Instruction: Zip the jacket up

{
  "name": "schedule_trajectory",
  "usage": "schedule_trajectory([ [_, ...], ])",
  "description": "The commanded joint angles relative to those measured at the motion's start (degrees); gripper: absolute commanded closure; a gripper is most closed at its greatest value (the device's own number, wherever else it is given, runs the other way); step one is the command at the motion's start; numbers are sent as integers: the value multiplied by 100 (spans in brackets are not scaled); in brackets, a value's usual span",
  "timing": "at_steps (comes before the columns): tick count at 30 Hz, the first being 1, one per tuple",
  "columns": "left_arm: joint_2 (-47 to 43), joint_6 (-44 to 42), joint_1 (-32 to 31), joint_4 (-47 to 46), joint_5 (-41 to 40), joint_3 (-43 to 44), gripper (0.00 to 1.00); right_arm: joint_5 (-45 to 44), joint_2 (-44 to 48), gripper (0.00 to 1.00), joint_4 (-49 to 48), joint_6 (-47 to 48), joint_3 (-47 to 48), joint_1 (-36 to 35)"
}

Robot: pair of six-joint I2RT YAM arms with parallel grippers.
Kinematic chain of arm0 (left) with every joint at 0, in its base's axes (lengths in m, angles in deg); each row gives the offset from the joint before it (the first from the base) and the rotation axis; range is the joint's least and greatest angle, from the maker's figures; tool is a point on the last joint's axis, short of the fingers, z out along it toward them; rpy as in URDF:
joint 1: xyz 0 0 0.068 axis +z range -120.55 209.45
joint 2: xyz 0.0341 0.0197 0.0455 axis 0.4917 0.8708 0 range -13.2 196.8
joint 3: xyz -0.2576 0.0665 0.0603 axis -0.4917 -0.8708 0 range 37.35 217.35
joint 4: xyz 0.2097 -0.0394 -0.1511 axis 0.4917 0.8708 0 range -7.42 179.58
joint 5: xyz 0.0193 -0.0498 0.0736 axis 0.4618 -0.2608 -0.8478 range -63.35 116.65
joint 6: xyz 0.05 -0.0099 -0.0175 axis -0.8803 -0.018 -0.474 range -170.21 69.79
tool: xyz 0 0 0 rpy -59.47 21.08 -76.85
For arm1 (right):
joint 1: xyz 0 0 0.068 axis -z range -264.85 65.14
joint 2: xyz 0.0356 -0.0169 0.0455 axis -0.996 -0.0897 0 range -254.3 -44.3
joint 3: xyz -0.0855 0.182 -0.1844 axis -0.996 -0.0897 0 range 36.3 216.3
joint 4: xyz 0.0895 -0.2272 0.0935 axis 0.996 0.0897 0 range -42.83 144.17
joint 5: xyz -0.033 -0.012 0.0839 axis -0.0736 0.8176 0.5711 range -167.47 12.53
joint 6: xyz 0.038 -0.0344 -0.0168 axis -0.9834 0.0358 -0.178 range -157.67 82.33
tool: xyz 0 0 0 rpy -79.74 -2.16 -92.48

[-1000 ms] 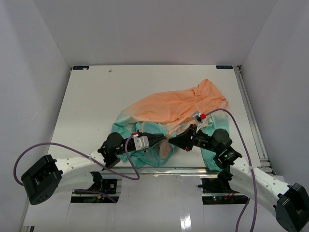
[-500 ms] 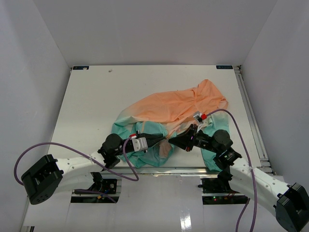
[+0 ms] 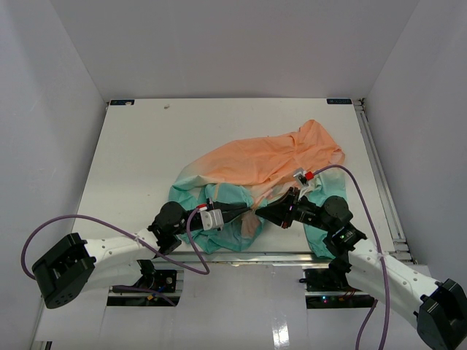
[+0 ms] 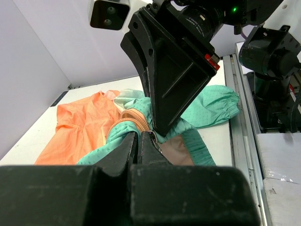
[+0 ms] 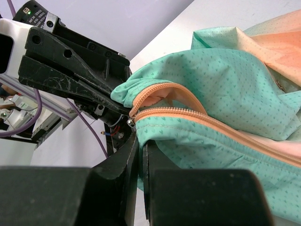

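At the near edge of the table (image 3: pixel 139 160), the left gripper (image 3: pixel 244 212) and right gripper (image 3: pixel 263 213) meet tip to tip. Each is pinched narrow on the teal hem of the jacket (image 3: pixel 270 164), which lies crumpled right of centre. The slider (image 5: pixel 130 121) seems to sit beside the right tips. Hold the hem taut and pull straight along the zipper (image 5: pixel 197 117).

A flat white table (image 3: pixel 139 153) lies under the jaws, with plain pale walls (image 3: pixel 233 44) standing well behind them and on both sides, and a metal rail (image 3: pixel 381 182) off to their right.
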Motion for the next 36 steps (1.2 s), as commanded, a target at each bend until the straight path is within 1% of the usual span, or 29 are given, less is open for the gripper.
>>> schedule_trajectory([
  [1, -22, -141, 52, 388, 132, -130, 100, -641, 318, 92, -205, 5, 262, 321],
  [4, -6, -150, 52, 458, 194, -104, 100, -646, 330, 92, -167, -16, 283, 402],
  [7, 44, -200, 52, 728, 290, 11, 100, -570, 266, 92, -145, -54, 368, 505],
  [12, 66, -194, 52, 829, 400, 49, 100, -494, 170, 92, -142, -102, 462, 599],
  [27, 117, -269, 52, 990, 194, 76, 100, -454, 200, 92, -93, -187, 529, 731],
  [31, 144, -78, 52, 987, -69, 199, 100, -297, 95, 92, -88, -134, 530, 744],
  [32, 161, -15, 52, 1168, -87, 290, 100, -218, 10, 92, 3, -32, 553, 739],
  [36, 214, 157, 52, 1409, 32, 494, 100, -98, -272, 92, 249, 225, 608, 736],
])
